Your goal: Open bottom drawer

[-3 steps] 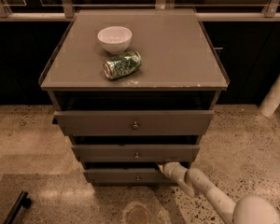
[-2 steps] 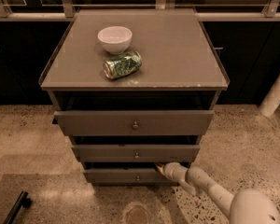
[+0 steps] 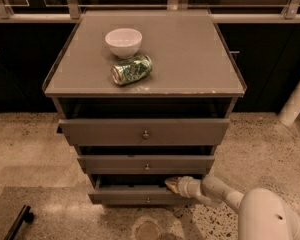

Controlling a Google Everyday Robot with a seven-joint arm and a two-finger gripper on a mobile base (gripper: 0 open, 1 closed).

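Resting at the top edge of the bottom drawer (image 3: pixel 125 196), lower centre, the gripper (image 3: pixel 171 184) seems placed for pulling (grip: cannot tell).

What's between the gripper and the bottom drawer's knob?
Nothing. Camera view shows only bare drawer front between the gripper, at the top edge of the bottom drawer right of centre, and the knob.

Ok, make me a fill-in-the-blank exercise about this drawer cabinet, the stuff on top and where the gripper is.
1. The gripper is at the top edge of the bottom drawer, whose front has one small round ____ at its centre.
2. The green can lies on its ____.
3. The bowl just behind the can is ____ in colour.
Missing words: knob; side; white.
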